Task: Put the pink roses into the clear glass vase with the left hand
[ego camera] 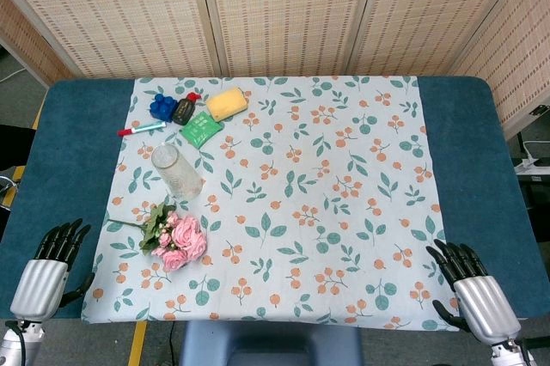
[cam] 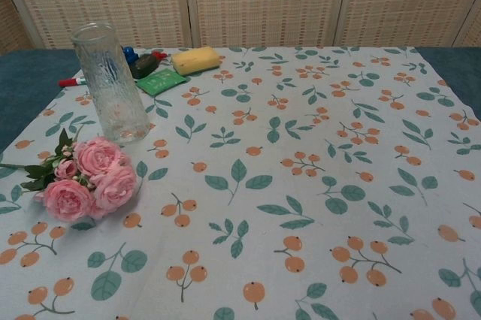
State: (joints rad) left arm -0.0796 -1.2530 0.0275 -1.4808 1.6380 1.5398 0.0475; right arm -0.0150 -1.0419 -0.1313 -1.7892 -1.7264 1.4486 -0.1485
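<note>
Our chest view shows neither hand, and in the head view the frame's lower edge cuts off both wrists. The small items at the cloth's far left corner, a yellow sponge (ego camera: 226,103), a green packet (ego camera: 200,129) and a red-capped pen (ego camera: 142,129), crowd together, and the dark object beside them is perhaps a bottle. The pink roses (ego camera: 179,239) lie flat on the floral tablecloth (ego camera: 344,203), just near of the upright clear glass vase (ego camera: 175,170). Our left hand (ego camera: 53,263) hovers at the table's near-left edge, fingers spread, holding nothing, apart from the roses. Our right hand (ego camera: 471,284) hovers likewise empty, near-right.
</note>
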